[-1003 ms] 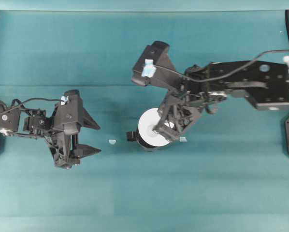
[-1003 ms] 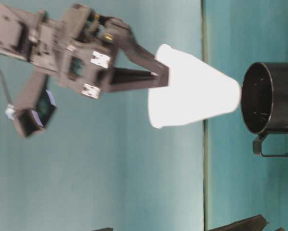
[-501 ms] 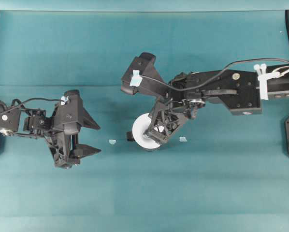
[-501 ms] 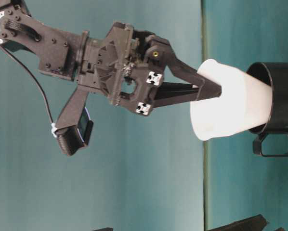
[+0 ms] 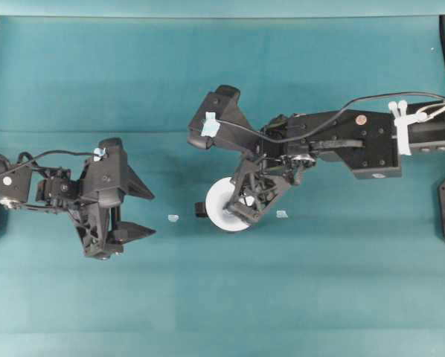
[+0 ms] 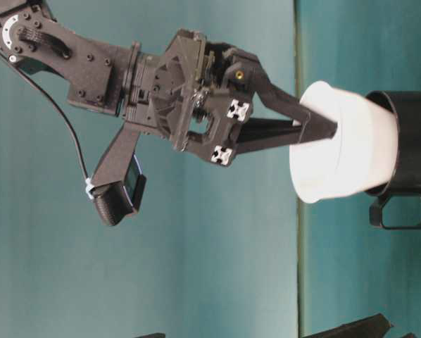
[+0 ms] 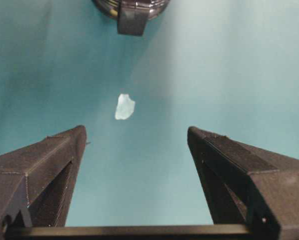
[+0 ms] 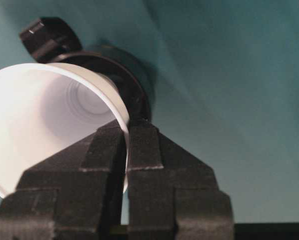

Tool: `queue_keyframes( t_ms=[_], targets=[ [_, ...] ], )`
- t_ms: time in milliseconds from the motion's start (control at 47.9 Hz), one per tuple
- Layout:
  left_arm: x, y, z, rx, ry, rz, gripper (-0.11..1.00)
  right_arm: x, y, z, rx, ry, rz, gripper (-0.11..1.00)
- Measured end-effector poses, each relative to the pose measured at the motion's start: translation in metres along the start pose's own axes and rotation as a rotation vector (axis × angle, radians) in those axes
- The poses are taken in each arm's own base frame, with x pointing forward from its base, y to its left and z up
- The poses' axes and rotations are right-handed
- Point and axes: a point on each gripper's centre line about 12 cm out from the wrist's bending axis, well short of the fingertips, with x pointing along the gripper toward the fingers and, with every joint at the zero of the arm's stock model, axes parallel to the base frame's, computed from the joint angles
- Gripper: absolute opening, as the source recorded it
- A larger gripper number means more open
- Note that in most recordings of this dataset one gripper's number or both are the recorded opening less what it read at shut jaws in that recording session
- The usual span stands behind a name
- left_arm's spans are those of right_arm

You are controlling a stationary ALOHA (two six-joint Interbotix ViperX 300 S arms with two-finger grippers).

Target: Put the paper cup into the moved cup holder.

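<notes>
White paper cup [image 6: 351,144], pinched at its rim wall by the closed right gripper [image 8: 125,145], sits partly inside the black cup holder [image 6: 411,144], its axis tilted against the holder's, while the left gripper [image 5: 137,212], wide apart, waits further away.

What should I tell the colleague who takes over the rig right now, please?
Right gripper: shut on the paper cup's rim.
Left gripper: open, holding nothing, off to the side above the table.
Paper cup: base partly inside the cup holder, tilted, not fully seated.
Cup holder: upright on the table.
Done: cup brought to the holder and started in.
Left: seat the cup, release, withdraw.
</notes>
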Motion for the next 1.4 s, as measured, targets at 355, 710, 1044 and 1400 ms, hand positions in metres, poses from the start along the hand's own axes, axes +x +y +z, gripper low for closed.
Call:
queue_keyframes(
  t_ms=[355,710,1044,1400],
  targets=[
    [0.000,0.000,0.000,0.002,0.002,0.000,0.85,0.001,0.001,0.000,0.004,0.001,0.006,0.21],
    [0.000,0.000,0.000,0.002,0.002,0.000,0.85,0.000,0.000,-0.001,0.005,0.008,0.003,0.64],
    [0.000,0.000,0.000,0.001,0.001,0.001,0.85,-0.011,-0.001,-0.003,0.004,-0.016,0.013,0.65],
    [-0.003,0.000,0.002,0.000,-0.011,-0.002,0.85,-0.046,0.001,-0.028,-0.031,-0.134,0.083,0.66]
  ],
)
